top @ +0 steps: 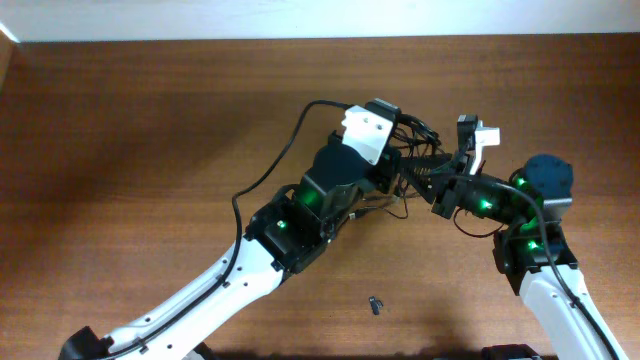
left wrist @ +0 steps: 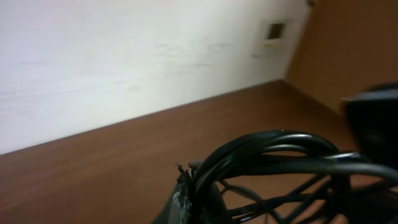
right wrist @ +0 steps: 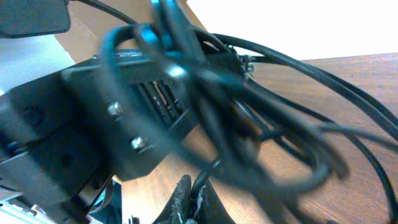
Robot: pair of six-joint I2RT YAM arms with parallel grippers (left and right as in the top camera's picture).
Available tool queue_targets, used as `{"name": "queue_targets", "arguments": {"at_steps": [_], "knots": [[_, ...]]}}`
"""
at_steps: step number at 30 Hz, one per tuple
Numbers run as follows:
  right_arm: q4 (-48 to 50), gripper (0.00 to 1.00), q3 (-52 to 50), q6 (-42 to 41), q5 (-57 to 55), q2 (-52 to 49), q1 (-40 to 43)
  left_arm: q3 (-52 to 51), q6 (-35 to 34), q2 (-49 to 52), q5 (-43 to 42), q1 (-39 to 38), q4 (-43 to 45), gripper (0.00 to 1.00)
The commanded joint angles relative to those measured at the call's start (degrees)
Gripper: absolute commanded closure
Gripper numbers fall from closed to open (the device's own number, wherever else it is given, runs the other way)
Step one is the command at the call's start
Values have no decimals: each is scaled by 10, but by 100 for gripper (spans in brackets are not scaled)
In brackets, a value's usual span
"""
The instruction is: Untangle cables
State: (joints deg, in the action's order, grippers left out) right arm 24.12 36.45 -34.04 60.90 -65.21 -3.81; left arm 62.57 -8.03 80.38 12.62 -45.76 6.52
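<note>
A tangle of black cables (top: pixel 412 172) hangs above the table between my two grippers at centre right. My left gripper (top: pixel 392 170) is shut on looped strands of the bundle, which arch across the left wrist view (left wrist: pixel 273 152). My right gripper (top: pixel 437 195) is shut on a strand of the same bundle; in the right wrist view the cable (right wrist: pixel 205 180) runs down between its fingers (right wrist: pixel 194 202). One long black cable (top: pixel 262 175) runs from the left wrist camera down along the left arm.
A small dark piece (top: pixel 375 304) lies on the wooden table (top: pixel 130 150) near the front centre. A white wall (left wrist: pixel 124 56) runs along the table's far edge.
</note>
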Motion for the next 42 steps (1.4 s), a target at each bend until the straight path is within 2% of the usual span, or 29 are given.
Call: {"name": "queue_targets", "arguments": {"at_steps": [1,5,9,21,22,23,24,25,27,29,32,34,35,38,42], "knots": [[35,96,2,5,47,-2,-3,4,-7,3,123,-3,3,100],[105,96,2,5,115,-2,-3,4,-7,3,202,-3,-7,100],[110,96,2,5,122,-1,-3,4,-7,3,276,9,-41,100],[113,95,2,6,128,-1,-3,4,-20,3,277,107,-66,100],[113,87,2,6,128,-2,-3,4,-20,3,277,107,-61,100],[113,74,2,8,128,-2,-3,4,-20,3,277,107,-55,100],[113,51,2,8,128,-2,-3,4,-20,3,276,106,-47,100],[113,38,2,8,128,-4,-3,4,-20,2,276,106,-41,100],[113,24,2,8,128,-10,-3,4,-20,1,276,106,-38,100],[113,19,2,8,125,-15,-3,4,-11,1,266,106,-38,100],[113,13,2,8,119,-16,-3,4,26,1,176,98,-38,100],[113,9,2,16,118,-17,-3,4,79,1,109,81,-39,100],[113,7,2,28,112,-17,-3,4,128,1,80,64,-43,100],[108,7,2,38,83,-17,-2,4,216,1,77,18,-54,100],[59,7,2,42,43,-17,-2,4,227,1,81,3,-51,100]]}}
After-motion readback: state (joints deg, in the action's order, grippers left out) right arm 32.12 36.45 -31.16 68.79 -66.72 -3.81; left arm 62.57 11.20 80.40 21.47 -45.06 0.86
